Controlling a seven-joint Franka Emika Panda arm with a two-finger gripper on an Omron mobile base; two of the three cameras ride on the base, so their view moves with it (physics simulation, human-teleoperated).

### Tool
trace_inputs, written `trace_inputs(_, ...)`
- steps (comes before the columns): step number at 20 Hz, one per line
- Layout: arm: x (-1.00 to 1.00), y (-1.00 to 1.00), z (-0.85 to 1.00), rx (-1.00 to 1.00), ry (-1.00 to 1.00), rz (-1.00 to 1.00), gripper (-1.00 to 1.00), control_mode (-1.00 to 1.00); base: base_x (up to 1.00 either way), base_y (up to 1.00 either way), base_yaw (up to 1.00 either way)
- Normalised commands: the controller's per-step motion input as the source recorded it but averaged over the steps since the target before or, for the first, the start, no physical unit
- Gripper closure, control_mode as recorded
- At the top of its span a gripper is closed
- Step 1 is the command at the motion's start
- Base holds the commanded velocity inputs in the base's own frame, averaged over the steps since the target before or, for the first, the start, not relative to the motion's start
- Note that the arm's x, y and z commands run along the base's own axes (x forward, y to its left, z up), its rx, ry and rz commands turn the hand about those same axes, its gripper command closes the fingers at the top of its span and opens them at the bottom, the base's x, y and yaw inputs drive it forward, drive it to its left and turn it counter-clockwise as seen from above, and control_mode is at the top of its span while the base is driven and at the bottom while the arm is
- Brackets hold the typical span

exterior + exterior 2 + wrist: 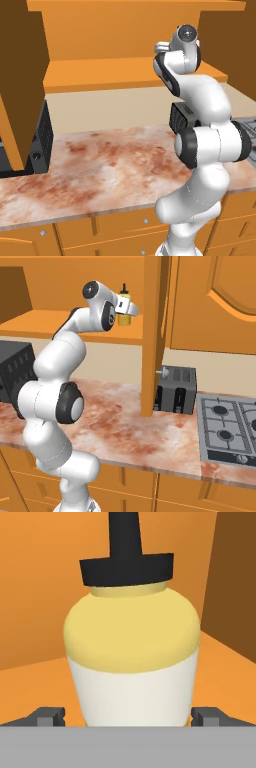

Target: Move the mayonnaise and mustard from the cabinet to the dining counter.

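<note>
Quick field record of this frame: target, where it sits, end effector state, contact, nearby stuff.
target: mustard
location: upright on the cabinet shelf, door open
end effector: open, fingertips either side of the bottle's lower body
contact: cannot tell whether they touch; not clamped
below: marbled counter with toaster, stovetop

The mustard (132,657) stands upright on the cabinet (65,326) shelf. It is yellow with a black nozzle.
</note>
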Motion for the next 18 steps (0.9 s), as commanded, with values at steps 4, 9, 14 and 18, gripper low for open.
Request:
trace_inputs(4,0.09,0.00,0.00,0.00,0.02,0.00,-1.00,-1.00,0.00,0.00,0.00)
trace_inputs(9,0.04,-0.03,-0.01,0.00,0.00,0.00,-1.00,-1.00,0.00,0.00,0.00)
trace_inputs(14,0.03,-0.08,-0.02,0.00,0.00,0.00,1.00,-1.00,0.00,0.00,0.00)
trace_inputs(18,0.00,-0.21,-0.05,0.00,0.00,0.00,1.00,-1.00,0.00,0.00,0.00)
